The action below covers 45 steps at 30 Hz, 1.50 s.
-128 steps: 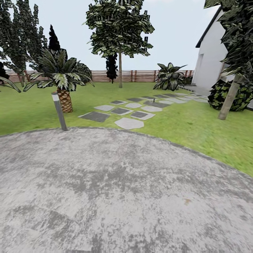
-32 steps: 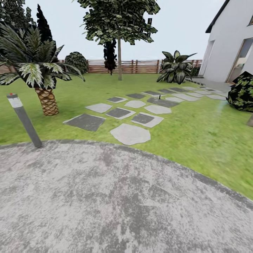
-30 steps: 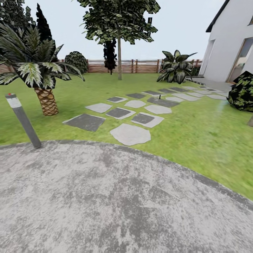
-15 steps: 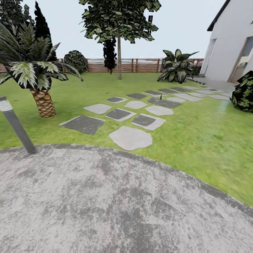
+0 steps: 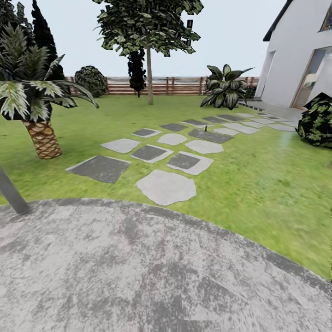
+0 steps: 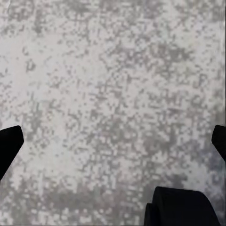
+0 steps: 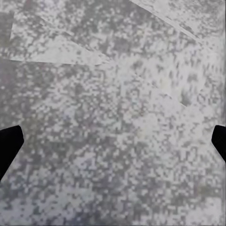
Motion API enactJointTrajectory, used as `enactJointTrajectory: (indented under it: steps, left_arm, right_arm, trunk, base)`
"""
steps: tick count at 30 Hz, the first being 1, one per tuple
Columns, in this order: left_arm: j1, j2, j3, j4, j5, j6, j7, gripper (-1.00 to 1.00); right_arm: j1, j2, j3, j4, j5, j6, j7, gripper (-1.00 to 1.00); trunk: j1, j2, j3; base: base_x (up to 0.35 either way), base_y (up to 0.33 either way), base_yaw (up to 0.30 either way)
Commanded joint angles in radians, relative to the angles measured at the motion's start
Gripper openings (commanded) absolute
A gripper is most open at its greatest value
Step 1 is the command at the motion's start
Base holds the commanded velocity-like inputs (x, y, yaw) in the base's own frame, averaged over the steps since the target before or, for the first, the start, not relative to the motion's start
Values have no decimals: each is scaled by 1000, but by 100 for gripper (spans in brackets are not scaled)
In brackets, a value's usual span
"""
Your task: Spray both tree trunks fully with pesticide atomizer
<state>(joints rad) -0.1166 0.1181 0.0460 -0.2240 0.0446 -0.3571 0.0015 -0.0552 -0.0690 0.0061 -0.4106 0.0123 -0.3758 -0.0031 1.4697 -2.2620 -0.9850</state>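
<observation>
Two dark fingertips [image 6: 10, 143] of the left hand [image 6: 113, 143] sit at opposite edges of the left wrist view, spread wide with nothing between them, over mottled grey paving; a dark rounded robot part [image 6: 181, 207] shows near one edge. The right hand [image 7: 113, 143] is likewise wide apart and empty, its fingertips [image 7: 9, 143] framing the same speckled grey surface.

In the head view the grey round paved patch [image 5: 138, 276] takes up the near ground. Beyond its curved rim lies the grass floor [image 5: 258, 184] of the garden, crossed by a trail of light and dark stepping stones [image 5: 166, 186] running away to the right toward the white house [image 5: 295, 60]. A short palm [image 5: 37, 106] with a scaly stump stands upright at left, and the foot of a grey post [image 5: 11, 193] leans at the patch's left edge. Farther back a thin-stemmed leafy tree [image 5: 148, 41] rises straight before the brown slatted fence [image 5: 180, 85], with a black cypress-like tree [image 5: 136, 69] just beside it. A broad-leaved plant [image 5: 226, 87] grows near the house, and a dark variegated bush [image 5: 318, 122] sits at the right edge.
</observation>
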Motion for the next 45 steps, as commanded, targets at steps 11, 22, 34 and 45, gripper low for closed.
enactJointTrajectory:
  steps: [11, 22, 34, 45]
  left_arm:
    - [0, 0, 0, 0, 0, 0, 0, 100]
    - [0, 1, 1, 0, 0, 0, 0, 100]
    - [-1, 3, 2, 0, 2, 0, 0, 100]
    - [-1, 3, 3, 0, 3, 0, 0, 100]
  right_arm:
    - [0, -1, 1, -1, 0, 0, 1, 100]
    - [0, -1, 2, 0, 1, 0, 1, 100]
    - [0, 0, 2, 1, 0, 0, 0, 100]
    - [0, 0, 2, 1, 0, 0, 0, 100]
  trunk:
    - [0, 0, 0]
    - [0, 0, 0]
    - [0, 0, 0]
    - [0, 0, 0]
  base:
    - [337, 0, -118]
    - [337, 0, -1]
    - [335, 0, 0]
    - [334, 0, 0]
